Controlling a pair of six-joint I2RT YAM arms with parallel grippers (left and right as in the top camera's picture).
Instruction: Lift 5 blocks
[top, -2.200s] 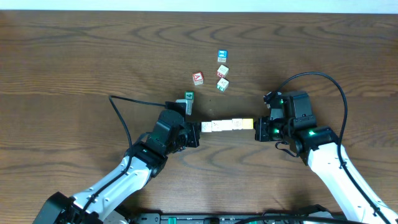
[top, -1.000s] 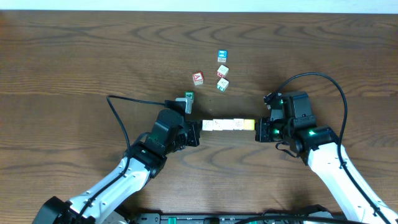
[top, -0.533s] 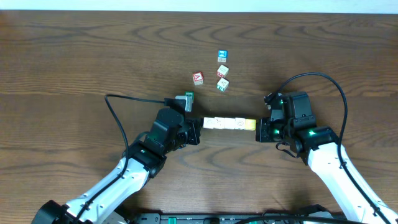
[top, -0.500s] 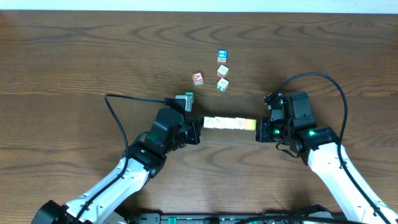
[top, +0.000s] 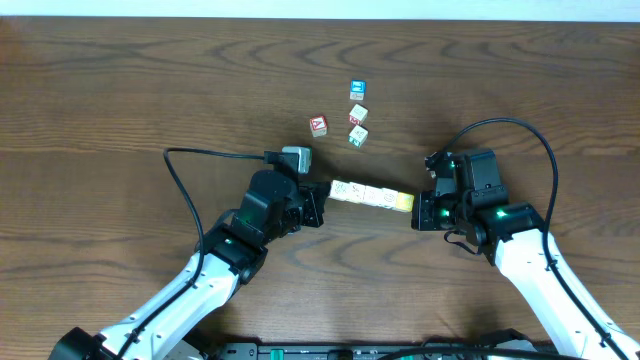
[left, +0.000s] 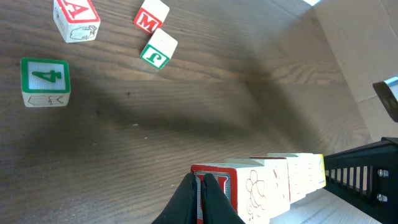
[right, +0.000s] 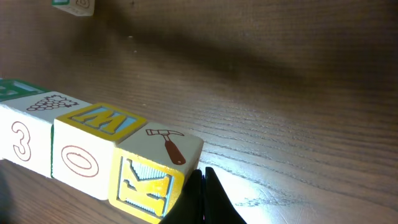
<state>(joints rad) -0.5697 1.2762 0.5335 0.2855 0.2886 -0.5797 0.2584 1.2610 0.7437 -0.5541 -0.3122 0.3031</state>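
Observation:
Several cream-faced blocks (top: 362, 194) form a straight row ending in a yellow block (top: 403, 201). The row is squeezed end to end between my two shut grippers and looks raised a little off the table. My left gripper (top: 324, 197) presses its closed tips (left: 202, 186) against the red-bordered end face of the row (left: 267, 183). At the other end, my right gripper (top: 416, 209) pushes its shut tips (right: 204, 182) against the yellow K block (right: 146, 180). Neither gripper has anything between its fingers.
Loose cubes lie beyond the row: a red A (top: 318, 125), a blue one (top: 356, 90), a red M (top: 358, 114), a green J (top: 357, 135). A green 4 cube (top: 297, 157) sits close by my left arm. The left arm's cable (top: 200, 153) trails over the table.
My left gripper has moved toward the far side, carrying its end of the row, so the row now slants. The right gripper has hardly shifted.

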